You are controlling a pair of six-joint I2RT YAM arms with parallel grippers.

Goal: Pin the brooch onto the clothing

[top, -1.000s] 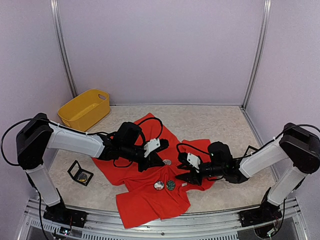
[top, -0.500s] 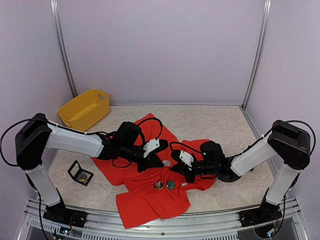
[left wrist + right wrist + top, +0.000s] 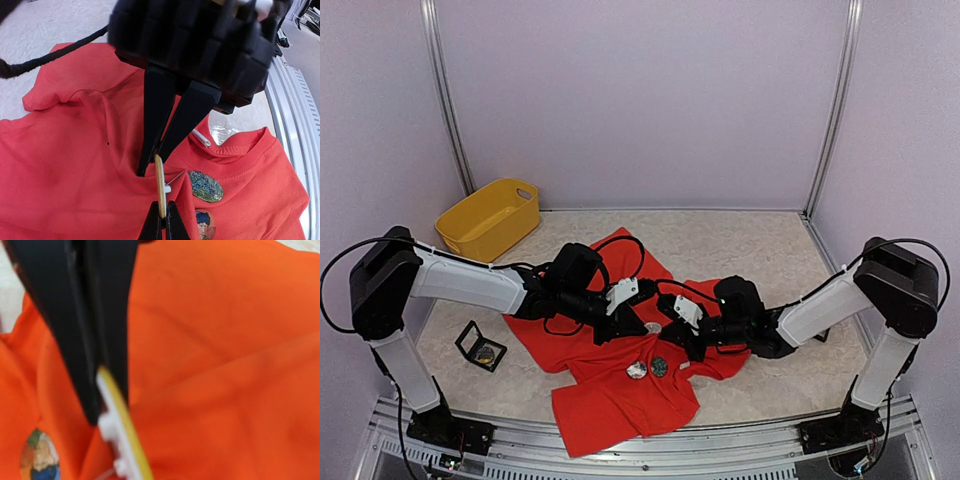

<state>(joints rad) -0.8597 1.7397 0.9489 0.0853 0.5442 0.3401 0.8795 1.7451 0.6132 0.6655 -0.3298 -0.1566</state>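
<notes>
Pale speckled counter carries the red T-shirt at frame centre, where left jaws and right jaws both pinch the gold-rimmed brooch edge-on above it, its pin swung open, seemingly ready to pierce the cloth.

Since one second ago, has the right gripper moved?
Yes. The right gripper has moved left over the red shirt, from right of the two round badges to just beyond them, and now meets the left gripper at the brooch.
</notes>
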